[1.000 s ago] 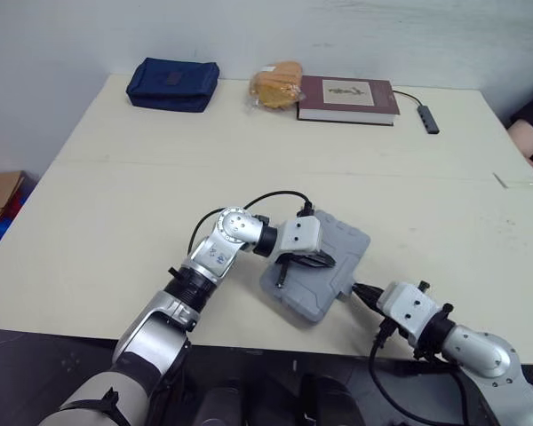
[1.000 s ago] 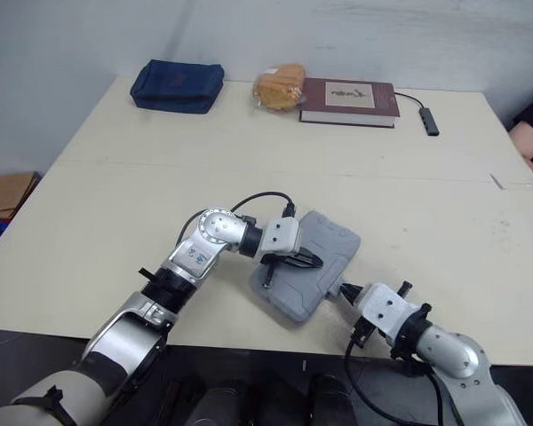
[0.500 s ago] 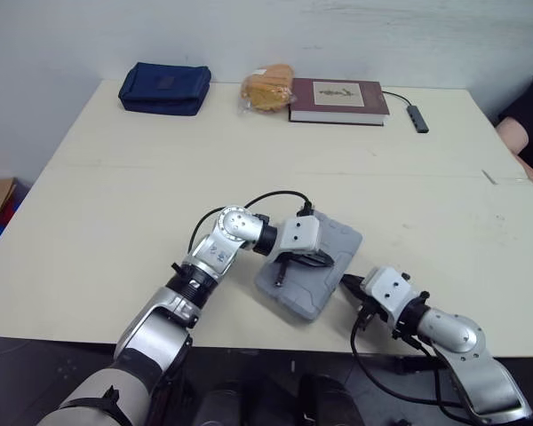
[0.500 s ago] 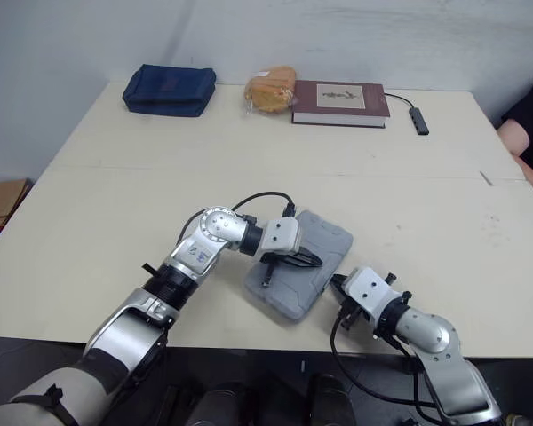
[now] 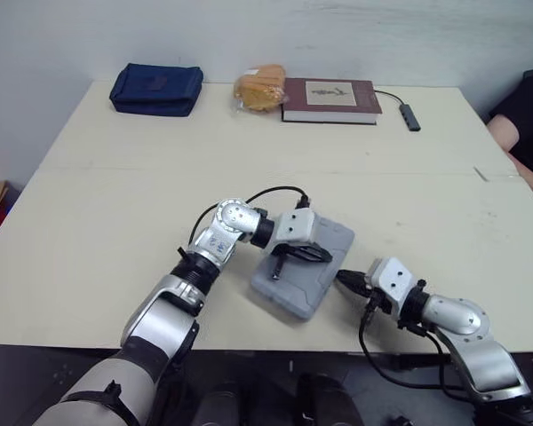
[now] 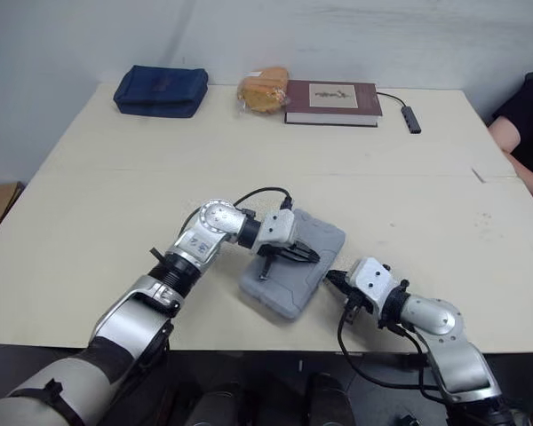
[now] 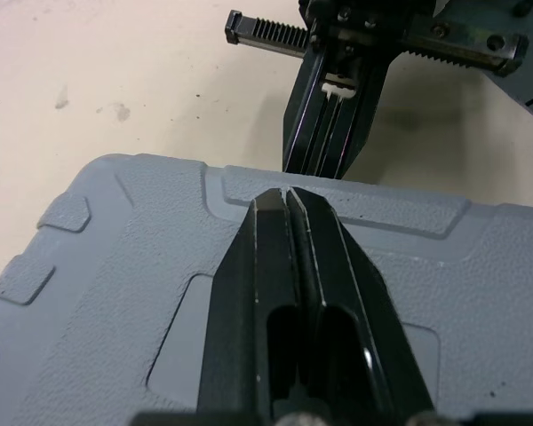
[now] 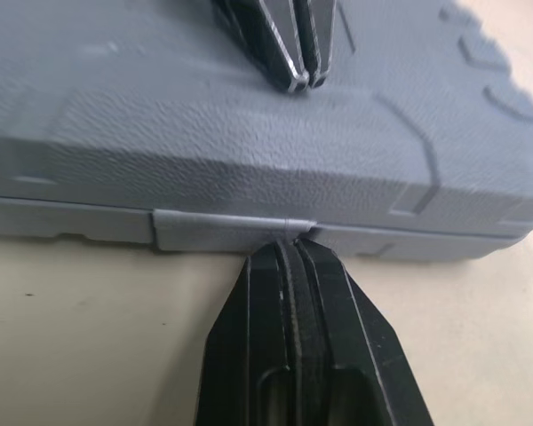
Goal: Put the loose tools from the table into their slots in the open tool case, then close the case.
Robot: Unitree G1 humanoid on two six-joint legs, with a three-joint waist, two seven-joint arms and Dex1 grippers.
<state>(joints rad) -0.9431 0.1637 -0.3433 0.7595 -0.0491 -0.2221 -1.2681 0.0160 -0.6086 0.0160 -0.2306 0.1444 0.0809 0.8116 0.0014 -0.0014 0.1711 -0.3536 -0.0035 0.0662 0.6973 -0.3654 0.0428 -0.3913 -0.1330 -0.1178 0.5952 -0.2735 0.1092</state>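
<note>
The grey tool case (image 5: 298,288) lies closed near the front edge of the tabletop (image 5: 115,222). The left arm bends inward over it, the left hand (image 5: 324,256) resting fingers-together on the lid. The right forearm lies low, the right hand (image 5: 342,279) likewise pinched together, its tips touching the case's side tab.

Case (image 5: 291,287): grey, shut (near the table (image 5: 115,222) front edge)
Left gripper (image 5: 323,256): resting on its lid
Right gripper (image 5: 343,278): at its right side
</note>
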